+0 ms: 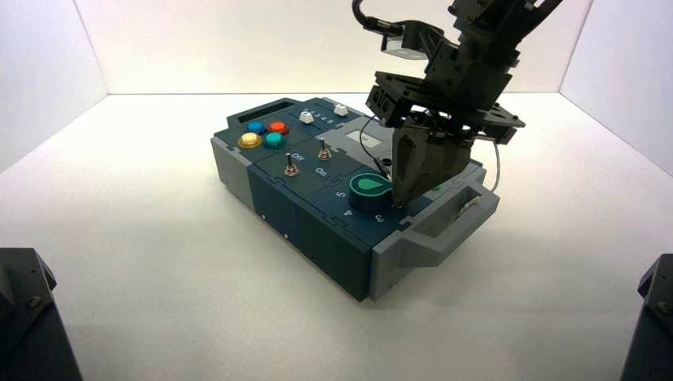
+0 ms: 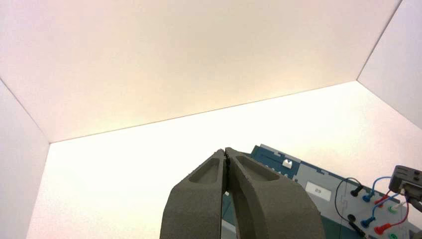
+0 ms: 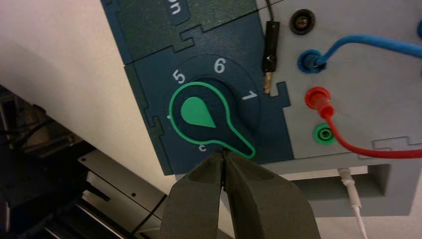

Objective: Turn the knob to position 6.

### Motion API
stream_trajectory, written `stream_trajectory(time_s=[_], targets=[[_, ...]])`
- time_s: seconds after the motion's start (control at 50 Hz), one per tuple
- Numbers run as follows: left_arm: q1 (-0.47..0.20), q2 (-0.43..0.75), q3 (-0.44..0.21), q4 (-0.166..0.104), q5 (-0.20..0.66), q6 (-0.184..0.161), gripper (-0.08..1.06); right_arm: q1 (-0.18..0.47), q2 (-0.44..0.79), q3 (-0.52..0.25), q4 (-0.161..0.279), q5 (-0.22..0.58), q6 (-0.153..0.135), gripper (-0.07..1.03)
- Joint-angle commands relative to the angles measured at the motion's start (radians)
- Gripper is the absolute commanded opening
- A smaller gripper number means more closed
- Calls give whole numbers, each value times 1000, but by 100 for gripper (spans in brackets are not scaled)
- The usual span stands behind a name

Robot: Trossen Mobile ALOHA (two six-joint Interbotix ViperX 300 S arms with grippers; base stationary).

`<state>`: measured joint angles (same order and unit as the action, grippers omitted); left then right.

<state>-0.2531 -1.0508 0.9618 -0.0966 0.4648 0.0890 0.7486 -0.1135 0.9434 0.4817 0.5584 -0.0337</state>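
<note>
1. Knob [image 3: 205, 115] sits at the box's [image 1: 333, 230] near right corner, its pointer tip between digits 3 and 1, away from 6.
2. Right hand [image 3: 225, 158], closed and empty, hovers just beside that tip.
3. Left hand [image 2: 226, 154] is closed, away from the box.

Right arm [image 1: 468, 55], upper right of high view: black angular metal links and brackets, silver-grey block near top, black cable looped at upper left of it.

Right gripper [image 1: 413, 186]: two dark grey, matte, tapered fingers [image 3: 268, 199] with recessed hollows on outer faces, tips pressed together in right wrist view.

Left gripper [image 2: 226, 154], lower centre of left wrist view: same dark grey tapered fingers [image 2: 268, 199], shallow elongated recesses, tips meeting along narrow seam.

Black housings with screws at lower left [image 1: 28, 317] and lower right corners of high view.
</note>
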Motion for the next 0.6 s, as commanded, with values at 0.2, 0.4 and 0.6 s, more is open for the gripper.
stream_trajectory(time_s=[0.2,0.4,0.6], targets=[[-2,5,-41,0,-11,6,-3,-34,-9,-37,-18,11,3,-2],[-2,6,-41,0,-9,6,-3,-35,-2,-48,-21,14,3,-2],[-2,9,-44,0,-9,6,-3,-35,21,-63,-23,17,3,-2]])
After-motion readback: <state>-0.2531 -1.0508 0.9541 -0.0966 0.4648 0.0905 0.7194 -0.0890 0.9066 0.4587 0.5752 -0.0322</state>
